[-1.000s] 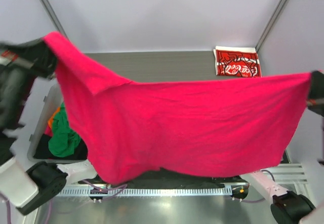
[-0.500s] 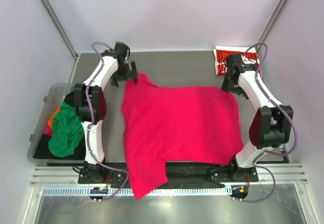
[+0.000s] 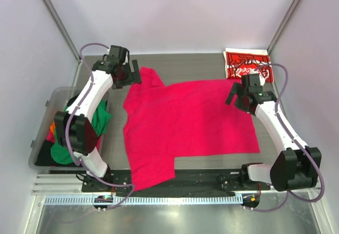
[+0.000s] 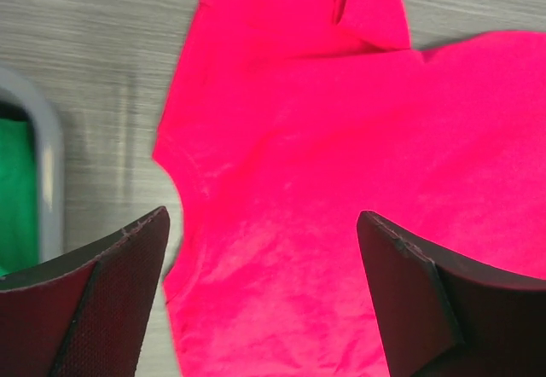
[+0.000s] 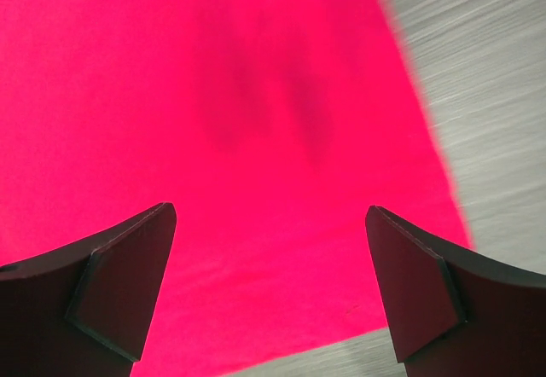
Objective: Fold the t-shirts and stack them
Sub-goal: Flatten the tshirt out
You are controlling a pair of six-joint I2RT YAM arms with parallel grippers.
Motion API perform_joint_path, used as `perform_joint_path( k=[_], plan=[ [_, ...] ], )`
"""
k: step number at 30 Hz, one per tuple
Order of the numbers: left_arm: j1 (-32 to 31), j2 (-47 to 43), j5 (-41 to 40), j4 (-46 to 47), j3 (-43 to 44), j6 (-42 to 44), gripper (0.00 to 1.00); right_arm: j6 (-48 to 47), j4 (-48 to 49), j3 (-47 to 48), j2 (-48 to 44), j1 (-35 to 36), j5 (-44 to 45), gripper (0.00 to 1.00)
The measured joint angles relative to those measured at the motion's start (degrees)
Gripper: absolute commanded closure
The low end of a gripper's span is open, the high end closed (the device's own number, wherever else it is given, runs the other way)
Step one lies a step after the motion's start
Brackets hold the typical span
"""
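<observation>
The plain crimson-pink t-shirt [image 3: 185, 120] lies spread flat on the table, one sleeve at the far left, its lower corner hanging over the near edge. My left gripper [image 3: 131, 77] hovers open over the sleeve and shoulder [image 4: 281, 138], nothing between its fingers [image 4: 111, 292]. At the shirt's right edge my right gripper [image 3: 237, 97] is open too, well above the cloth [image 5: 256, 121], holding nothing. A folded red t-shirt with white Coca-Cola print [image 3: 248, 64] rests at the far right corner.
A clear plastic bin [image 3: 43, 118] stands at the table's left, holding green [image 3: 100, 120], orange and black tees; its grey rim [image 4: 47, 164] shows in the left wrist view. Grey table top [image 5: 495, 95] lies bare beside the shirt's right edge.
A second ago both grippers held the pink shirt stretched up in the air. It now lies flat on the table, both grippers have let go and opened.
</observation>
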Motion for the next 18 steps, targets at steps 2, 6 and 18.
perform_joint_path(
  k=[2,6,18],
  plan=[
    [0.00,1.88,0.52,1.95,-1.14,-0.85,0.15,0.04,1.84,-2.73,0.02,1.05,-3.63,0.00],
    [-0.24,9.92,3.91,5.99,-0.83,-3.10,0.20,0.22,6.58,-5.73,2.19,5.92,-9.33,0.00],
    [-1.86,33.40,7.72,11.39,17.70,-8.52,0.41,2.45,12.00,-16.63,2.97,9.73,-15.98,0.02]
  ],
)
